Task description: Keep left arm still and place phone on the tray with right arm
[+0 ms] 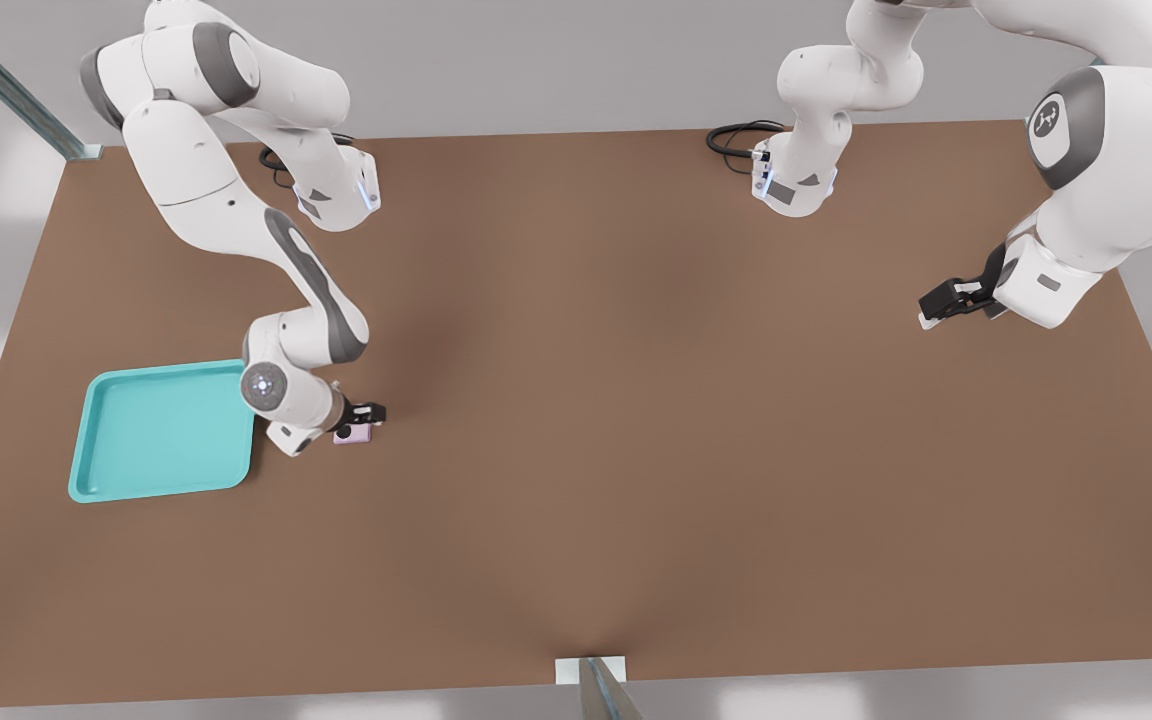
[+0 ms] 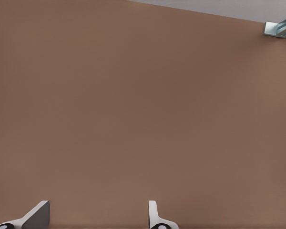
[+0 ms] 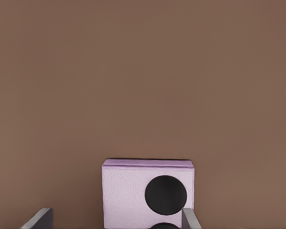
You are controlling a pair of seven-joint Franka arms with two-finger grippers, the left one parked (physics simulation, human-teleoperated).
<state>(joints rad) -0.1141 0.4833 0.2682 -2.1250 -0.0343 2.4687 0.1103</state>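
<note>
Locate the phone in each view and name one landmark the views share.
Front view: the phone lies on the table just off the tray's front-view-right edge, under the working arm's claw.
Right wrist view: the phone sits between the fingertips.
Left wrist view: not in it.
Shared landmark: the brown table.

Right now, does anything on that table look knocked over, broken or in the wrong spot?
Nothing stands out. The tray lies flat and whole. The phone lies flat on the table beside the tray, not yet in it, with the claw down over it, fingers open either side.
</note>
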